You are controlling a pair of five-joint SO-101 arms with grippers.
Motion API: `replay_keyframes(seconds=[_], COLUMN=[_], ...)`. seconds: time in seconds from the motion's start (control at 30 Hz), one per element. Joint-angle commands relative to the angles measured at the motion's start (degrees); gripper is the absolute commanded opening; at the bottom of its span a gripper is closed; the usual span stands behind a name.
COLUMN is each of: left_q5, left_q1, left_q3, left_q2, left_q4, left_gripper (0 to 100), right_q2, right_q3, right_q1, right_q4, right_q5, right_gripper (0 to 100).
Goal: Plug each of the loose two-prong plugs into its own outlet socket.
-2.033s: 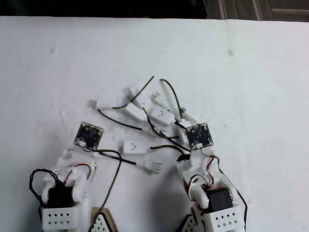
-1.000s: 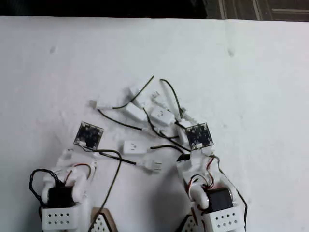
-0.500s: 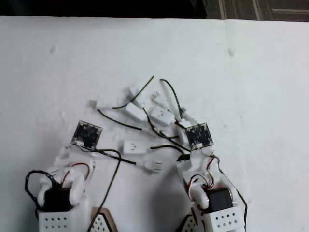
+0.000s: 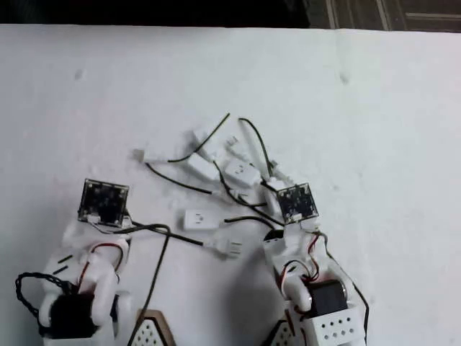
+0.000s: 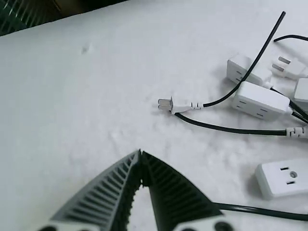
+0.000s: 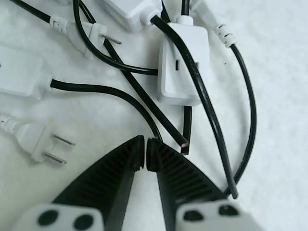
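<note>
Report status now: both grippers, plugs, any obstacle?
Left gripper shut, empty. Right gripper shut, empty. Plug loose beside right gripper. Black cable crosses outlet block.

White two-prong plugs (image 4: 232,249) lie loose, unplugged, among white sockets (image 4: 200,220).

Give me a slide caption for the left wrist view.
Left claw, shut and empty, points across the white table toward a loose two-prong plug and outlet sockets.

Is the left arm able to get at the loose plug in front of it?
Probably yes: bare table lies between the left tool and the plug, with nothing in the way. The tool is shut, so it must open first.
</note>
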Motion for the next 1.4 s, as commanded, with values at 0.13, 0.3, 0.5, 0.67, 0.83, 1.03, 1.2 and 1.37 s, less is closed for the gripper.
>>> replay_keyframes(seconds=[0.13, 0.3, 0.5, 0.67, 0.83, 1.03, 1.2, 1.37], left_q5=[0.8, 0.7, 0.7, 0.7, 0.7, 0.7, 0.7, 1.1], left_q1=[0.0, 0.0, 0.0, 0.0, -1.1, -2.8, -2.8, -6.7], left_q3=[1.2, 3.3, 6.0, 6.1, 6.2, 6.2, 6.2, 5.8], left_q2=[0.2, 0.2, 0.2, 0.2, 0.2, 0.2, 0.2, 0.2], left_q4=[-1.1, -2.9, -7.4, -7.3, -7.4, -7.5, -7.5, -8.4], left_gripper=[2, 2, 2, 2, 2, 2, 2, 2], right_q2=[-0.5, -0.5, -0.4, -0.5, -0.5, -0.5, 0.0, 0.2], right_q3=[0.6, 0.6, 0.6, 0.3, -5.3, -11.2, -14.8, -20.5], right_q1=[0.4, -0.1, -6.1, -8.4, -5.4, 4.4, 1.7, -4.4], right_q4=[0.5, 0.5, 0.5, 5.2, 5.6, 1.6, 1.2, 4.0], right_q5=[-0.1, 0.0, -0.1, -0.4, 0.1, 9.6, 25.1, 30.5], right_gripper=[1.8, 1.8, 1.8, 1.8, 1.8, 1.8, 1.8, 1.8])
